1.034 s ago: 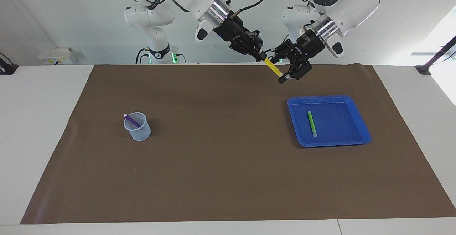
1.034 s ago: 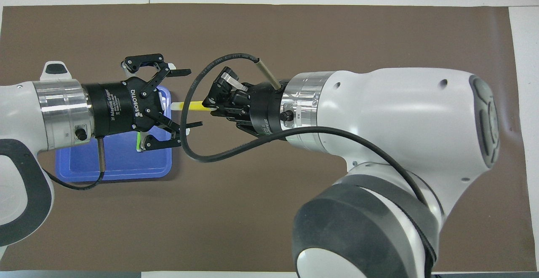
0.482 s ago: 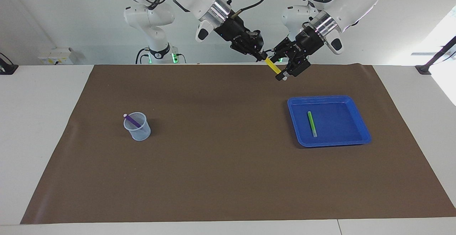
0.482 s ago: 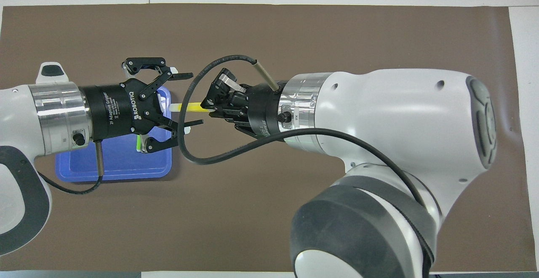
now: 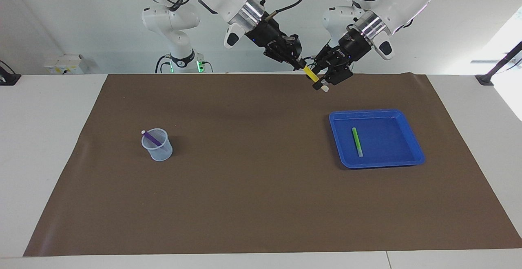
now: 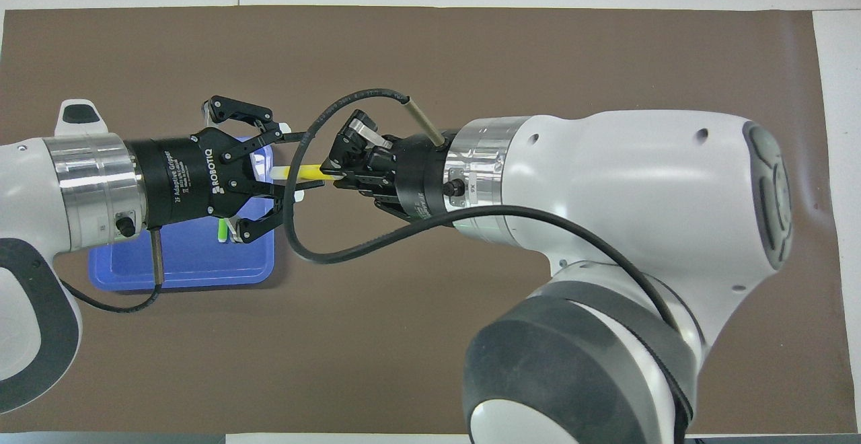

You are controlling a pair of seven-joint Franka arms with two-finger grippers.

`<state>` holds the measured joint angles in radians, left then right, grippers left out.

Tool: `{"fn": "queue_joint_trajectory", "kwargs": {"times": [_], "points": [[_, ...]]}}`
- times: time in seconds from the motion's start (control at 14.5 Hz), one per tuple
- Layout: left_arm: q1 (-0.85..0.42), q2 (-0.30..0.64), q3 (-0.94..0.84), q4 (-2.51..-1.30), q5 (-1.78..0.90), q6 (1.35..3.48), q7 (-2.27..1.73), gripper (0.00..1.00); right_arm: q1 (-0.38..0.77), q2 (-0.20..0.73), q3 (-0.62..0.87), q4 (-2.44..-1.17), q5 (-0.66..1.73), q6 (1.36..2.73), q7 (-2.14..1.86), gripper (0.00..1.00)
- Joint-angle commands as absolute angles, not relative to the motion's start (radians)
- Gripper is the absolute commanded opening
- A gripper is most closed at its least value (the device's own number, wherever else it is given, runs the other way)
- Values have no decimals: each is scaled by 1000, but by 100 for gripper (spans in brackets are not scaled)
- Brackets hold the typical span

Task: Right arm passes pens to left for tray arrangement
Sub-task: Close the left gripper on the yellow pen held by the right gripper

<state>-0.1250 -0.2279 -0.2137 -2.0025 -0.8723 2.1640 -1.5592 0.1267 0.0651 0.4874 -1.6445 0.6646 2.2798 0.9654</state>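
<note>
covering white table: brown mat

— What covers the table?
— A brown mat. On it sits a blue tray, and a cup well apart from the tray, toward the right arm's end.

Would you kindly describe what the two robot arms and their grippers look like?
Both are glossy white jointed arms with dark grey joint caps and a silver wrist ring. Each ends in a black two-finger gripper with linkage fingers. The left gripper carries white ROBOTIQ lettering. The right gripper has a thin black cable looping from a metal stub at its wrist.
</note>
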Motion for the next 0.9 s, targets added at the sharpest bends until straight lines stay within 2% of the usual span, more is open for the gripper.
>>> {"fn": "queue_joint_trajectory", "kwargs": {"times": [0.0,0.55,0.62,0.69,0.76,0.83], "points": [[-137,-267,-209,-2043,-842,2175,-1554,0,117,78,502,-1624,653,2270,977,0],[-138,-265,-209,-2043,-839,2184,-1562,0,117,78,502,-1624,652,2258,979,0],[-137,-265,-209,-2043,-835,2184,-1563,0,117,78,500,-1624,650,2249,977,47],[-137,-265,-209,-2043,-833,2186,-1565,0,117,80,496,-1623,638,2235,977,84],[-137,-265,-207,-2043,-833,2189,-1565,0,117,80,491,-1623,606,2214,968,100],[-133,-265,-207,-2043,-833,2191,-1565,0,115,81,488,-1615,565,2192,968,100]]}}
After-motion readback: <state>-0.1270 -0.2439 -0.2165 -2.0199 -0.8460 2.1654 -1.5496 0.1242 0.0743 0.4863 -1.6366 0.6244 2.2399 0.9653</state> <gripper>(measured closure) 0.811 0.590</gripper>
